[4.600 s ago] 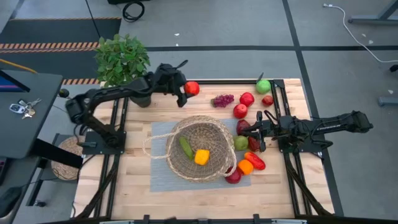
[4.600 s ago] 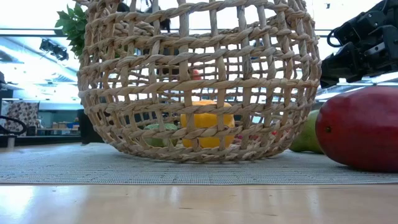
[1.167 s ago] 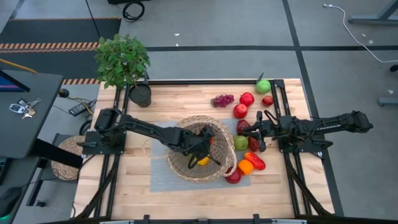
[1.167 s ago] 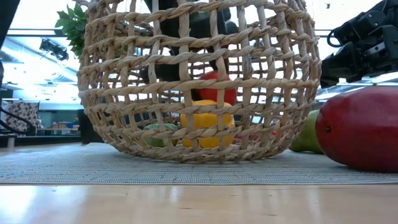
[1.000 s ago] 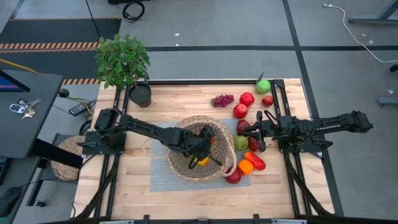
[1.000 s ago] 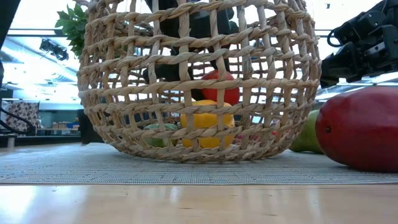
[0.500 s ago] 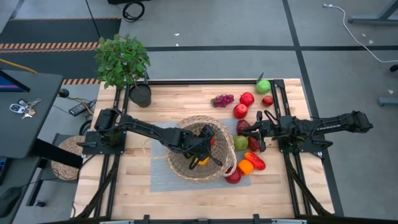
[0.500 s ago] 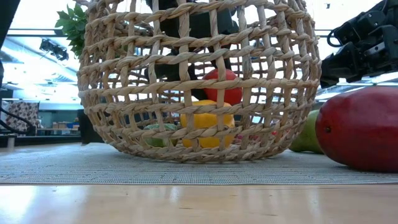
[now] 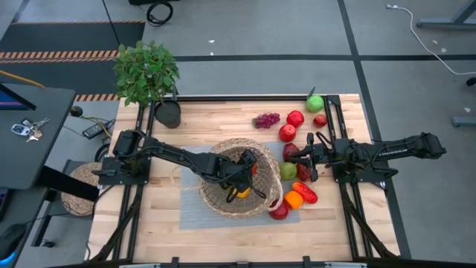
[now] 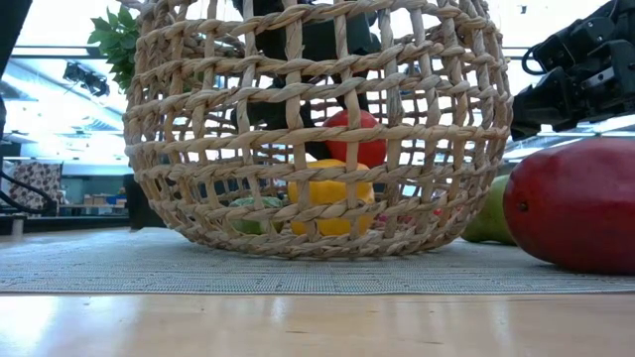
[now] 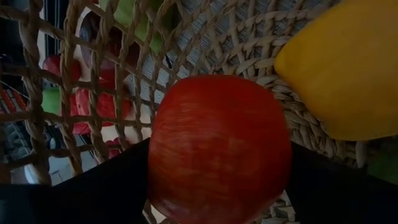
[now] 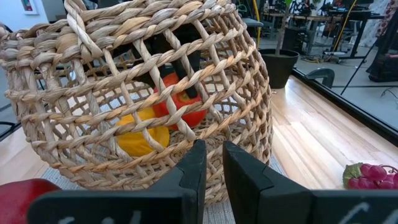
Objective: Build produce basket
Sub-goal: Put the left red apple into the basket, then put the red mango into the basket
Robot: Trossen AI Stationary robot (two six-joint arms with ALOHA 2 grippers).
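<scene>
The tan wicker basket (image 9: 223,146) stands on a grey mat mid-table. My left gripper (image 9: 249,173) reaches down inside it, shut on a red apple (image 10: 353,139). The apple sits just beyond a yellow pepper (image 10: 327,193); a green piece (image 10: 256,213) also lies on the basket floor. Outside, to the right, lie a grape bunch (image 9: 266,119), red apples (image 9: 295,117), a green apple (image 9: 315,103), a green pear (image 9: 288,170) and orange and red pieces (image 9: 297,196). My right gripper (image 9: 309,158) waits slightly open among them, right of the basket. My left gripper pinches the red apple (image 11: 217,143) between its two fingers (image 11: 93,186), one on each side of the fruit. The fingers come from above, slanting down into the basket. The apple hangs just beyond the yellow pepper (image 11: 348,68); whether it rests on it I cannot tell.
A leafy potted plant (image 9: 146,71) stands at the far left corner. The grey mat (image 9: 193,212) lies under the basket. A big dark red fruit (image 10: 571,203) lies close to the basket's right side. Bare wood shows along the near edge and on the left.
Several seconds ago my left gripper held the red apple high near the plant; it has carried it down into the basket. Over the last second the arm and the apple stay almost still just beyond the yellow pepper. My right arm has not moved.
</scene>
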